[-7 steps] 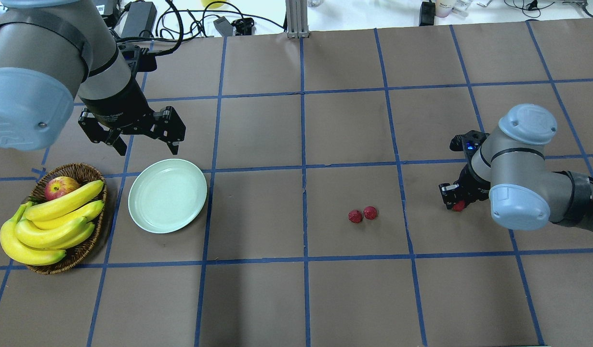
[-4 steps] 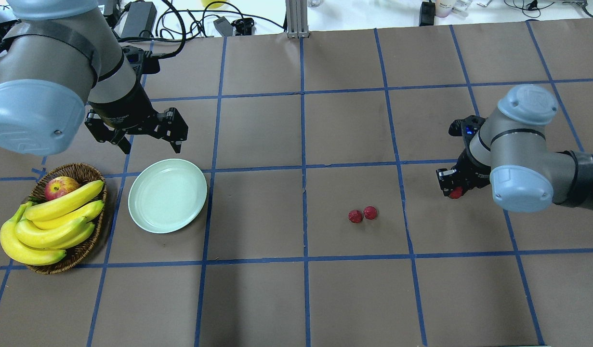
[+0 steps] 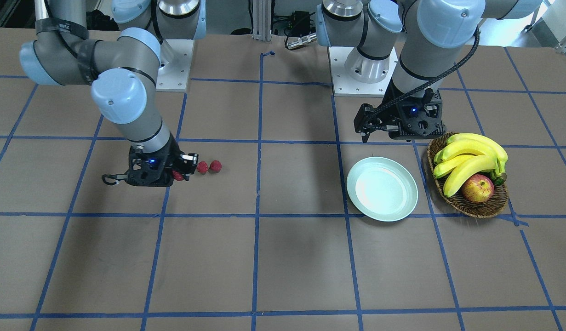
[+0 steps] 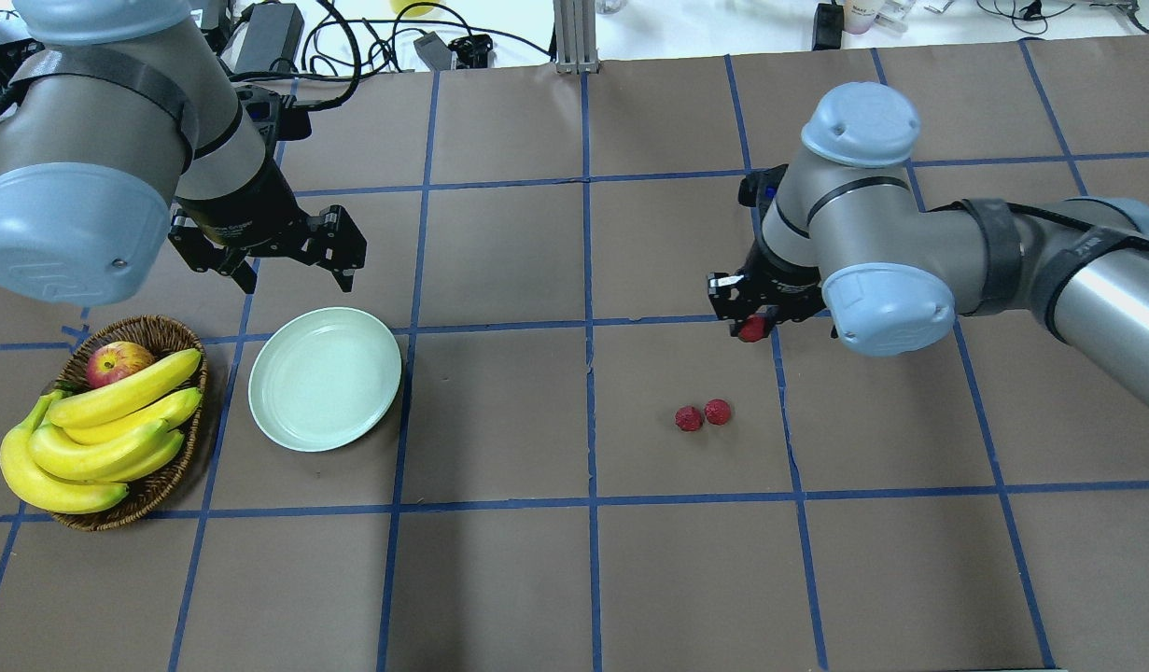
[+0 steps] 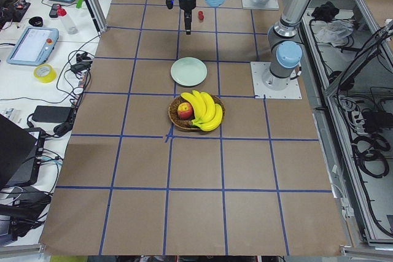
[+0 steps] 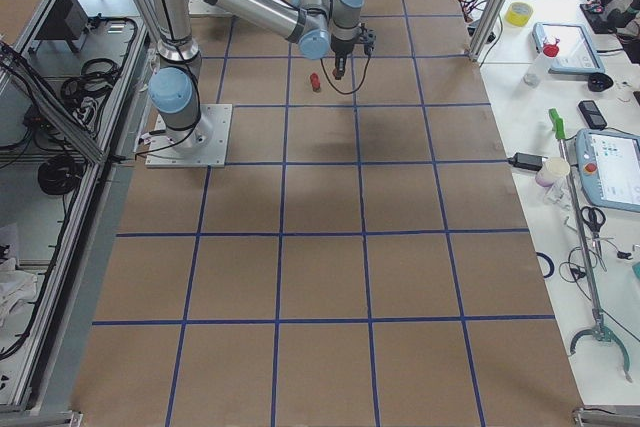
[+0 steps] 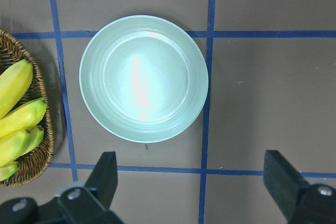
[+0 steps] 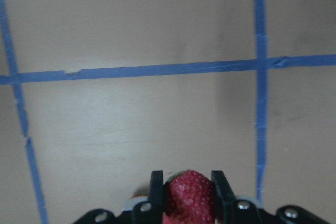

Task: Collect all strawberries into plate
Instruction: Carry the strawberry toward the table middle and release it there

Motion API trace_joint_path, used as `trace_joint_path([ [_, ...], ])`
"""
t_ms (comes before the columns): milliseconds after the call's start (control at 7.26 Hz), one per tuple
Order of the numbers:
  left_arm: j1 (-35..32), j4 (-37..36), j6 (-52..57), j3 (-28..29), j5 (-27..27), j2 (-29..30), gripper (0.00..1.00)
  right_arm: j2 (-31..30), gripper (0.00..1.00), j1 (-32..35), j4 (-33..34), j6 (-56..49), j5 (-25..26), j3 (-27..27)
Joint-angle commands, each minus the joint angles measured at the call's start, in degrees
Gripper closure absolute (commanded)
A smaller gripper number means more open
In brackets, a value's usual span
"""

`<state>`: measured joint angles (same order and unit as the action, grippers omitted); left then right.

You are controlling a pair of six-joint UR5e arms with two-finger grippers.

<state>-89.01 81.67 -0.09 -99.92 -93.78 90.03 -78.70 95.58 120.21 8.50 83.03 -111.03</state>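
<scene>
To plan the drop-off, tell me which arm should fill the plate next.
Right. The right gripper is shut on a strawberry. The left gripper hangs open and empty near the plate, far from the two loose strawberries.

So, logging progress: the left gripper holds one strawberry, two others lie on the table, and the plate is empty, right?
No: the right gripper holds that strawberry, as the right wrist-mounted view shows. Two others lie on the table, and the plate is empty.

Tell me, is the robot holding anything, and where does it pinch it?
Yes. The right gripper holds one strawberry, pinched on its two sides between the fingers. The left gripper is open and empty.
</scene>
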Motion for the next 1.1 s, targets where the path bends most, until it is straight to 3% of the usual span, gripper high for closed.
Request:
trace_joint_path([
  [0, 0.2, 0.2, 0.0, -0.2, -0.1, 0.6, 0.0, 2.1, 0.83, 7.3, 3.1, 5.2, -6.9, 1.2],
  [138, 0.1, 0.2, -0.7, -1.0, 0.4, 0.8, 0.0, 4.0, 0.83, 10.0, 4.7, 6.1, -9.8, 1.1],
  [551, 0.0, 0.2, -0.8, -2.6, 0.8, 1.0, 0.0, 8.9, 0.82, 14.8, 10.4, 7.1, -10.5, 0.6],
  [688, 0.1, -0.6, -0.7, -3.5, 4.2, 1.3, 0.0, 9.3, 0.68, 15.6, 10.5, 7.1, -10.5, 0.5],
  [964, 0.1, -0.7, -0.9, -3.9, 4.8, 2.1, 0.0, 9.4, 0.48, 15.9, 10.9, 7.1, -11.6, -0.9],
])
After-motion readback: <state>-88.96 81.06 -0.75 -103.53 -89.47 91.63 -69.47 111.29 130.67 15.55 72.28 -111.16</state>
